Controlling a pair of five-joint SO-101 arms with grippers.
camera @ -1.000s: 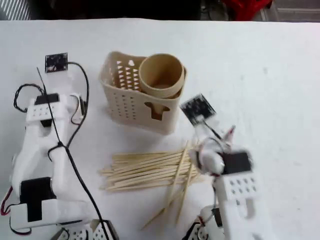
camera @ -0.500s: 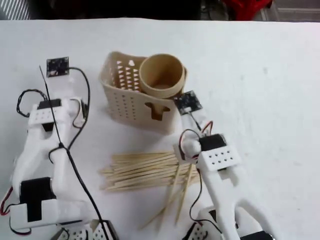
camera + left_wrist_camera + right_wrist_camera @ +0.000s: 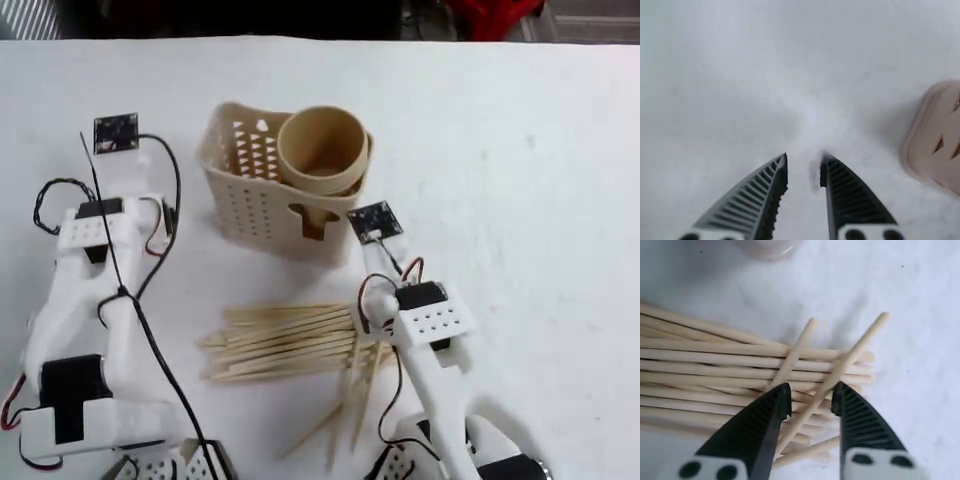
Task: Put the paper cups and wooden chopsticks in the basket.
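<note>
A beige perforated basket [image 3: 262,205] stands at the middle of the table with stacked paper cups [image 3: 322,150] upright in its right half. In front of it lies a pile of wooden chopsticks [image 3: 285,340], two of them crossed at an angle over its right end [image 3: 805,345]. My right gripper [image 3: 811,392] hangs open just above that right end, and one slanted chopstick [image 3: 850,357] runs through the gap between its fingers. My left gripper [image 3: 804,162] points down at bare table left of the basket [image 3: 935,135], slightly open with nothing between its fingers.
The left arm [image 3: 95,260] with its black cable lies along the table's left side. The right arm [image 3: 430,330] stands at the front right, beside the pile. White table stretches free to the right and behind the basket.
The right arm swung left and settled over the right end of the chopstick pile. The two slanted chopsticks shifted a little. The left arm barely moved.
</note>
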